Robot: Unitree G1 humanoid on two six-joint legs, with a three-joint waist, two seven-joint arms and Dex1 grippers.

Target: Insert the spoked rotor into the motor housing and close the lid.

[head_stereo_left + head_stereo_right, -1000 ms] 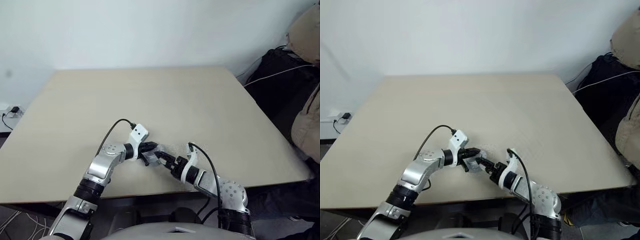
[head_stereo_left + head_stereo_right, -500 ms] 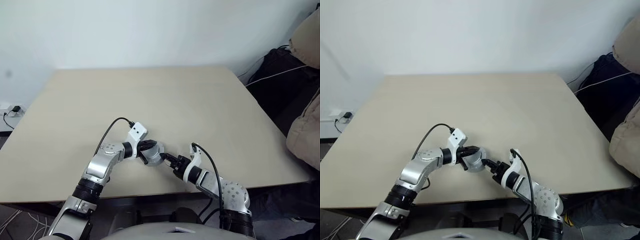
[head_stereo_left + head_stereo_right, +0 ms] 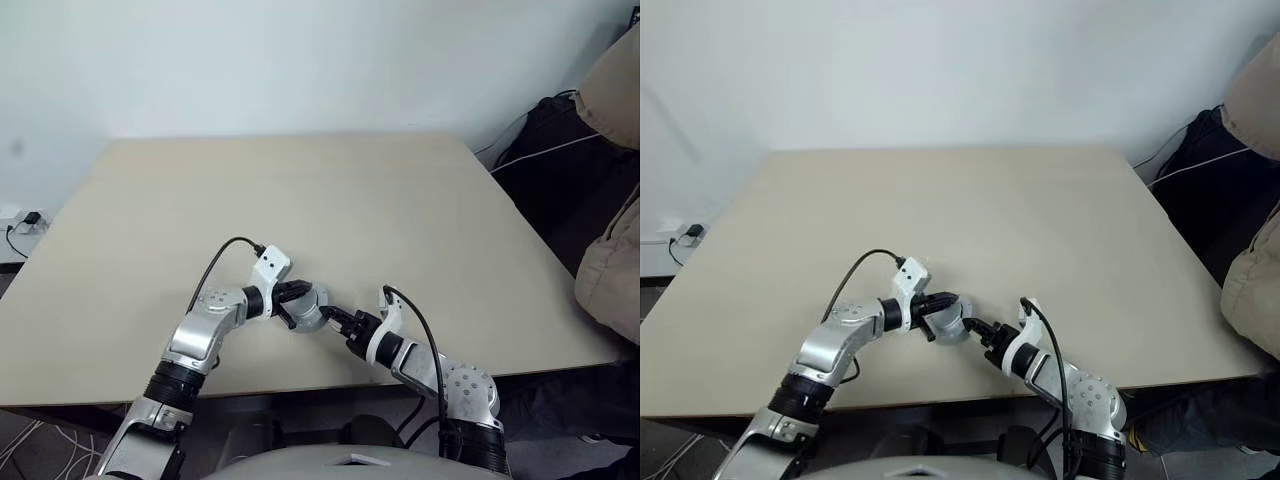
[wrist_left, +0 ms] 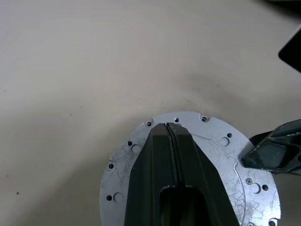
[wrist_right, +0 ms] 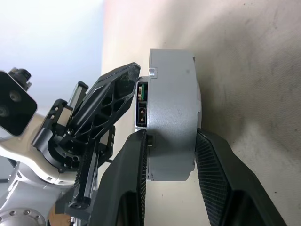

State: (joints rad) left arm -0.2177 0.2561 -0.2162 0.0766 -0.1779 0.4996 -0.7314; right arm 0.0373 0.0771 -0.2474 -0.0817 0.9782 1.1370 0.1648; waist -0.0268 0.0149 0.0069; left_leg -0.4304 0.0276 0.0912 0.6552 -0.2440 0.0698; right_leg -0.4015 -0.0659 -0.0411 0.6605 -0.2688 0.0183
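While both arms angle inward, only the right end effector grips the motor housing (image 5: 171,113).

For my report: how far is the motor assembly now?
Done, apparently: the motor housing looks like one closed grey drum with the lid on, the rotor presumably inside. In hand: the right gripper clamps the drum; the shut left gripper lies across the lid. Left: probably only putting it down.
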